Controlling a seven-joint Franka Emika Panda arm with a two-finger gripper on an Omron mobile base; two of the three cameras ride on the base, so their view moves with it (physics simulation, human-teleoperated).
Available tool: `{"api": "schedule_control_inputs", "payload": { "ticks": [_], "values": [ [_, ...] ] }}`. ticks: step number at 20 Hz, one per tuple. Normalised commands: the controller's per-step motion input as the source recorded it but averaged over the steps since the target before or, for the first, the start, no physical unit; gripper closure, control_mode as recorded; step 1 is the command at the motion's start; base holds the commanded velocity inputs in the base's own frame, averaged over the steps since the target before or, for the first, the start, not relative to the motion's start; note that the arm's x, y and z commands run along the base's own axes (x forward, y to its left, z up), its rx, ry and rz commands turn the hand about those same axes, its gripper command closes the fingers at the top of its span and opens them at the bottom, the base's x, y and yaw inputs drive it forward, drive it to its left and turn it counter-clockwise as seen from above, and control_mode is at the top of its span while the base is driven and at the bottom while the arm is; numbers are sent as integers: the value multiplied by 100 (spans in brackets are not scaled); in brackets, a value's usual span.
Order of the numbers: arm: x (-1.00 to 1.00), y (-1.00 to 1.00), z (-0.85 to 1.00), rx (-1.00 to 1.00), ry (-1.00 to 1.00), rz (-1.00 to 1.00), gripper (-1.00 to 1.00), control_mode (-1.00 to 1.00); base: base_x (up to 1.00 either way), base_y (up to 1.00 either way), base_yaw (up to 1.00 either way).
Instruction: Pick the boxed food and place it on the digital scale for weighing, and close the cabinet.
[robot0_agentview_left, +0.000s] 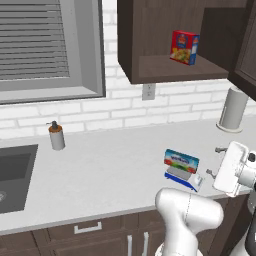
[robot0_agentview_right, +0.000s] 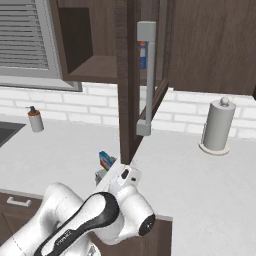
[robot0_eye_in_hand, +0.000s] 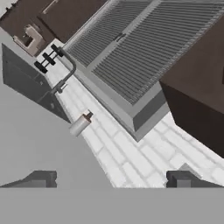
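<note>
The boxed food stands on its long edge on the digital scale, near the counter's front edge; from the right base its blue end peeks out from behind the cabinet door. My gripper hangs just right of the box, open, with nothing between its fingers. In the hand view the gripper points across the counter towards the window, fingertips wide apart. The cabinet on the wall stands open, and its door with the long silver handle swings out over the counter.
A red box sits on the cabinet shelf. A paper towel roll stands at the back right. A soap dispenser stands by the sink on the left. The faucet and window blinds lie ahead of the hand.
</note>
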Motion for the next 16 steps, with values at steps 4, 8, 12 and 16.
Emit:
{"api": "schedule_control_inputs", "payload": {
  "ticks": [4, 8, 12, 16],
  "values": [
    [-25, -72, 63, 15, -51, 1, -100, -100, 0, 0, 0],
    [-26, -79, 48, 16, -33, 0, -100, -100, 0, 0, 0],
    [-44, -82, 43, 13, -9, 1, -100, -100, 0, 0, 0],
    [-49, -96, 53, 2, -5, 1, -100, -100, 0, 0, 0]
  ]
}}
